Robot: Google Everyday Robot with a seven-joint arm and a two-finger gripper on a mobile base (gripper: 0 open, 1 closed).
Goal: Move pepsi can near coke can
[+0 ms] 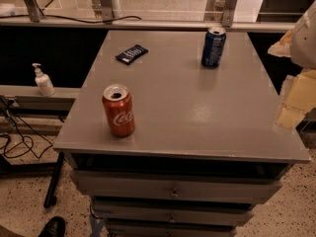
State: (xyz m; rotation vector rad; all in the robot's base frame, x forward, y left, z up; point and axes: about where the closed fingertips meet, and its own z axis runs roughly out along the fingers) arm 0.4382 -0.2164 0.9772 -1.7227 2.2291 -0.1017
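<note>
The pepsi can (pixel 213 47) is dark blue with a silver top and stands upright at the far right of the grey cabinet top (pixel 187 112). The coke can (pixel 118 111) is red with white script, opened, and stands upright near the front left corner. The two cans are far apart. My gripper (pixel 295 100) shows as pale cream parts at the right edge of the view, beside the cabinet's right edge, to the right of and nearer than the pepsi can. It holds nothing that I can see.
A flat dark blue snack packet (pixel 132 54) lies at the far left of the top. Drawers (pixel 173 190) sit below the front edge. A white pump bottle (pixel 43 81) stands on a ledge at left. Cables (pixel 19 142) lie on the floor at left, and a rail (pixel 148 23) runs behind.
</note>
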